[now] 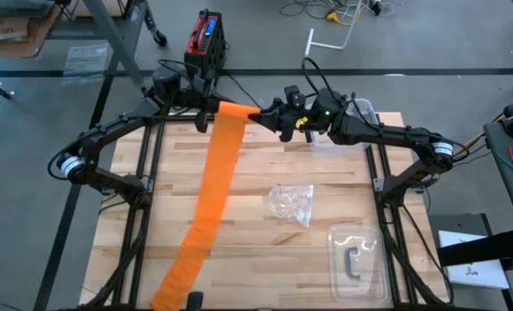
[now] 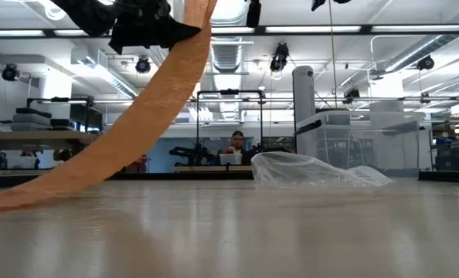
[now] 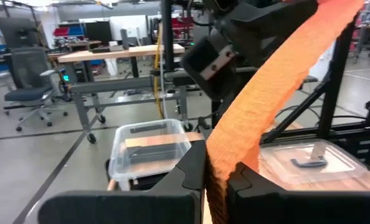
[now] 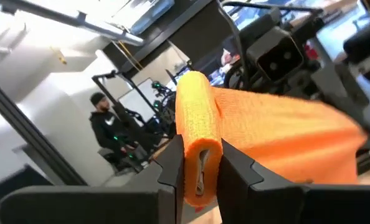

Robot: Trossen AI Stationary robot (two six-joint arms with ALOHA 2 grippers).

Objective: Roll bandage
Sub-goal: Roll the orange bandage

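Note:
The orange bandage [image 1: 209, 190] is a long flat band. Its near end [image 1: 172, 289] lies on the table at the near left, and it rises to the far edge, where both grippers hold it in the air. In the low view the bandage [image 2: 137, 116] climbs from the tabletop toward a dark gripper [image 2: 141, 23] at the top. My left gripper [image 1: 208, 112] is shut on the band just short of its far end. My right gripper [image 1: 259, 115] is shut on the small rolled start at that end [image 4: 197, 106]. My left gripper pinches the band [image 3: 217, 163] between its two fingers, a short way from the rolled end. The cloth is bunched in the gap. From there the band runs taut toward my right gripper, clear of the table. My right gripper pinches the small rolled end [image 4: 199, 149] between its two fingers, coming level from the table's right. The roll lies along the fingers and sticks out past their tips. The band leaves it as a flat sheet [image 4: 278, 134] toward my left gripper, lifted clear.
A crumpled clear plastic wrapper [image 1: 291, 203] lies mid-table, right of the band. A clear tray with a dark clip [image 1: 358, 259] sits at the near right, another clear container [image 1: 360, 112] at the far right. A red and black device [image 1: 206, 39] stands beyond the far edge.

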